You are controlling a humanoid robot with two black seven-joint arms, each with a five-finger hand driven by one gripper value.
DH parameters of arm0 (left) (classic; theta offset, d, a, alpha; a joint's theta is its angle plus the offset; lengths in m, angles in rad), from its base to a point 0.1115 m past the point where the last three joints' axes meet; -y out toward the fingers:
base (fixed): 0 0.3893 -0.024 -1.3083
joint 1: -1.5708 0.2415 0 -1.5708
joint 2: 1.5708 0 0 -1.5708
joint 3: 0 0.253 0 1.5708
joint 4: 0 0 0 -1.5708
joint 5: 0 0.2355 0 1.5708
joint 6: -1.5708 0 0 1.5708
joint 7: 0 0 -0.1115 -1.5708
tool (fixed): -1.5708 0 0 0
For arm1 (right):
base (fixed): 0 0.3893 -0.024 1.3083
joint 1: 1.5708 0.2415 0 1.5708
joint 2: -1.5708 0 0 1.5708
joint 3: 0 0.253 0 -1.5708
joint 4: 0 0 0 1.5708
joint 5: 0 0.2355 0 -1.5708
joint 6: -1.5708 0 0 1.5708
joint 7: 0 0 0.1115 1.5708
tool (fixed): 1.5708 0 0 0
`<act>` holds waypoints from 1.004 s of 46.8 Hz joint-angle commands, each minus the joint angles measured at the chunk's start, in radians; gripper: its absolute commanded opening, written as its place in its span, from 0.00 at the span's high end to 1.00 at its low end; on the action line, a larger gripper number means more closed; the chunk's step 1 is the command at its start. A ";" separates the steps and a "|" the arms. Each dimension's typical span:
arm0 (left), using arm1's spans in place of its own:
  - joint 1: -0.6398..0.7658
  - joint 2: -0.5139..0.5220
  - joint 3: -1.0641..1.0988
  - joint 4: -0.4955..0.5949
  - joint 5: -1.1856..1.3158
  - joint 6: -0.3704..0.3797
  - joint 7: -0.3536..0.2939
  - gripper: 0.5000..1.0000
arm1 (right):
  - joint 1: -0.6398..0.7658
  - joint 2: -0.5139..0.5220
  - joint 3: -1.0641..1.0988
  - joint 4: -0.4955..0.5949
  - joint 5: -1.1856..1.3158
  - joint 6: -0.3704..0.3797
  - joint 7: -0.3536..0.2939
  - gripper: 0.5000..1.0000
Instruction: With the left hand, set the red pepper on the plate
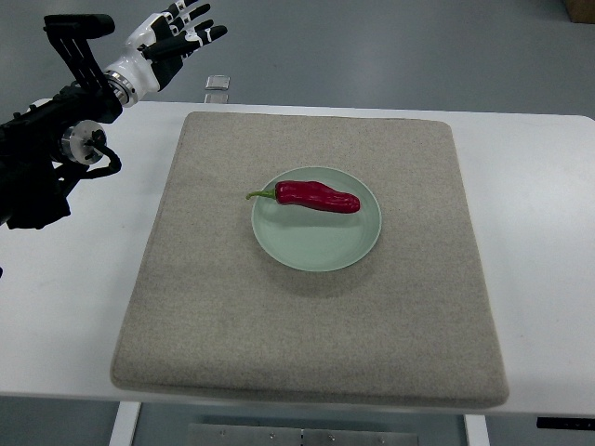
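Observation:
A red pepper [319, 197] with a green stem lies on the upper part of a pale green plate [316, 243], stem pointing left. The plate sits near the middle of a beige mat [316, 325]. My left hand [177, 35] is raised at the top left, beyond the table's far edge and well away from the plate. Its fingers are spread and hold nothing. The right arm does not show.
The mat lies on a white table [65, 316]. A small clear object [217, 86] sits at the table's far edge above the mat. Grey floor lies beyond, with a brown box corner [581, 7] at the top right.

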State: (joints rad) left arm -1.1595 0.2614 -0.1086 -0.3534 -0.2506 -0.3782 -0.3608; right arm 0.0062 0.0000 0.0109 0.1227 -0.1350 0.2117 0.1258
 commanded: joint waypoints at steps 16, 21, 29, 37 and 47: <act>0.011 -0.013 -0.023 0.007 -0.039 0.007 0.000 0.02 | 0.000 0.000 0.000 0.000 0.000 0.000 0.000 0.14; 0.015 -0.031 -0.065 0.005 -0.056 0.074 0.002 0.02 | 0.000 0.000 0.000 0.000 0.000 0.000 0.000 0.14; 0.023 -0.044 -0.083 0.004 -0.139 0.111 0.008 0.02 | 0.000 0.000 0.000 0.000 0.000 0.000 0.000 0.14; 0.032 -0.067 -0.085 0.005 -0.188 0.090 0.007 0.02 | 0.000 0.000 0.000 0.000 0.000 0.000 0.000 0.14; 0.034 -0.067 -0.112 0.004 -0.176 0.090 0.007 0.02 | 0.000 0.000 0.000 0.000 0.000 0.000 0.000 0.14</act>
State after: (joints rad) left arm -1.1260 0.1947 -0.2122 -0.3494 -0.4281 -0.2844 -0.3554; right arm 0.0061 0.0000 0.0109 0.1227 -0.1350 0.2117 0.1257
